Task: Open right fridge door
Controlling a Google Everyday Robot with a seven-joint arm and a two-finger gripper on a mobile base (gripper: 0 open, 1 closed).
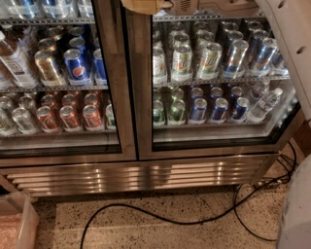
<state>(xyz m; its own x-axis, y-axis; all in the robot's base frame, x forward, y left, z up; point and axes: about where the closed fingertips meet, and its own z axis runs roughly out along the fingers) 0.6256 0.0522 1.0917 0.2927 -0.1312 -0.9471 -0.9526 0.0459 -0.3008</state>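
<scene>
Scene: a two-door glass drinks fridge seen from above and in front, with the speckled floor [170, 236] at 6 o'clock.
Right fridge door [214, 138]: filled the frame from centre out to 3 o'clock; it sat shut, its steel edge close against the left door [58, 97].
Behind its glass: two shelves of cans, green and white above, green and blue below, with a water bottle [265, 104] standing at the right end.
Gripper [146, 6]: a tan shape cut off by the top edge at 12 o'clock, in front of the upper part of the right door's frame; how far open it was could not be told, nor whether it held anything.
Robot arm [286, 44]: pale, sloping down the 2 o'clock corner.
Left door contents: a blue Pepsi can [77, 68] among gold and orange cans.
Below the doors: a ribbed steel grille [141, 177]; a black cable [160, 216] looped across the floor.
7 o'clock corner: a translucent bin [17, 223].
</scene>
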